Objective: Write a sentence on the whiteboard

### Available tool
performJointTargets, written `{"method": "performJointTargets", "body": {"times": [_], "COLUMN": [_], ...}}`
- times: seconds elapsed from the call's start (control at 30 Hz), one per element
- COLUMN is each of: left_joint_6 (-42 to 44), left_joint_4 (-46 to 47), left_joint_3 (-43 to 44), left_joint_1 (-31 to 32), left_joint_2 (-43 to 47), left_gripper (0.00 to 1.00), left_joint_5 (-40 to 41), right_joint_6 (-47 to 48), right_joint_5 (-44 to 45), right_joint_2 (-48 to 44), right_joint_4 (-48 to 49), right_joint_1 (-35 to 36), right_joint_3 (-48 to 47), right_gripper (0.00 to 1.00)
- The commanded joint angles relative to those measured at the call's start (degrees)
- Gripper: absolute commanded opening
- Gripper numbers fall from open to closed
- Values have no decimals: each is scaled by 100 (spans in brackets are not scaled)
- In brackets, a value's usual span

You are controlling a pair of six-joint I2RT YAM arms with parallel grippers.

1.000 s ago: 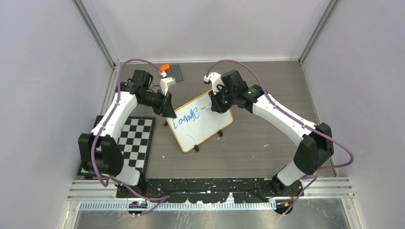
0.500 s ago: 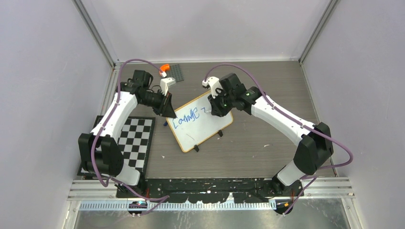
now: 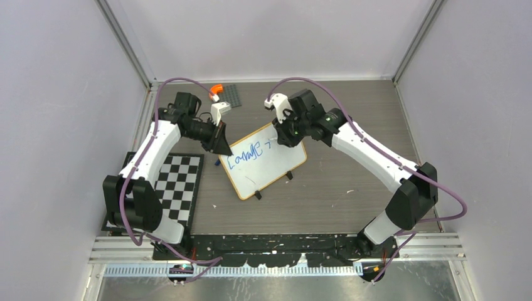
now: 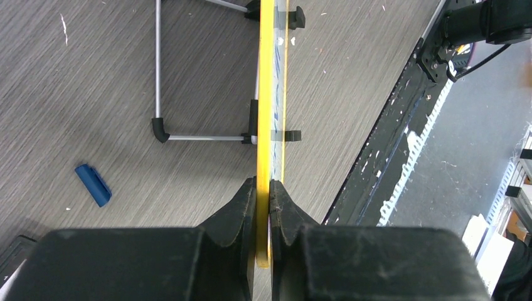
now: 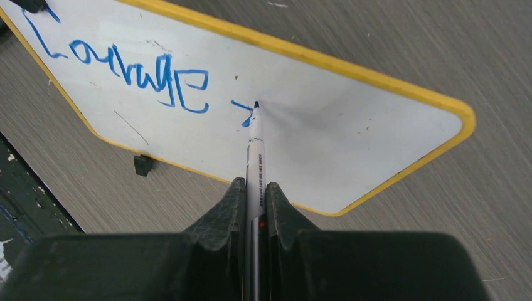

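The whiteboard [image 3: 270,164] stands tilted at mid-table, its rim yellow. In the left wrist view it shows edge-on as a thin yellow strip [image 4: 266,94]. My left gripper [image 3: 221,147] [image 4: 262,185] is shut on the board's left rim. The sentence [image 3: 245,152] [image 5: 128,68] is one blue word, roughly "Courage", with a small fresh stroke after it. My right gripper [image 3: 282,139] [image 5: 251,185] is shut on a white marker [image 5: 256,150]. The marker's blue tip touches the whiteboard [image 5: 339,135] at that stroke, right of the word.
A black-and-white checkerboard mat [image 3: 179,185] lies at the left. A dark grey studded plate [image 3: 232,94] and an orange piece [image 3: 216,89] sit at the back. A blue cap [image 4: 93,184] and the board's wire stand [image 4: 158,94] lie behind the board.
My right gripper has moved the marker up slightly, and the short dash after the word has grown into a crossed stroke. The left arm has held still.
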State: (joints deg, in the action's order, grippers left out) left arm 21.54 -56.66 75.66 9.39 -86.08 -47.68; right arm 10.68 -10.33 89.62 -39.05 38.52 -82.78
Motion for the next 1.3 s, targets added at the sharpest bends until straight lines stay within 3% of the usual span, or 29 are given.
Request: {"method": "performJointTargets", "body": {"times": [0.0,1.27], "left_joint_6": [192,198], "left_joint_4": [32,59], "left_joint_3": [83,50], "left_joint_1": [41,37], "left_joint_2": [97,117], "left_gripper": [0,0], "left_joint_5": [-83,-61], "right_joint_6": [68,98], "right_joint_5": [37,189], "right_joint_2": [-148,-112], "right_joint_4": [77,340], "right_joint_1": [-2,-93], "right_joint_3": [-437,-5], "right_gripper": [0,0]}}
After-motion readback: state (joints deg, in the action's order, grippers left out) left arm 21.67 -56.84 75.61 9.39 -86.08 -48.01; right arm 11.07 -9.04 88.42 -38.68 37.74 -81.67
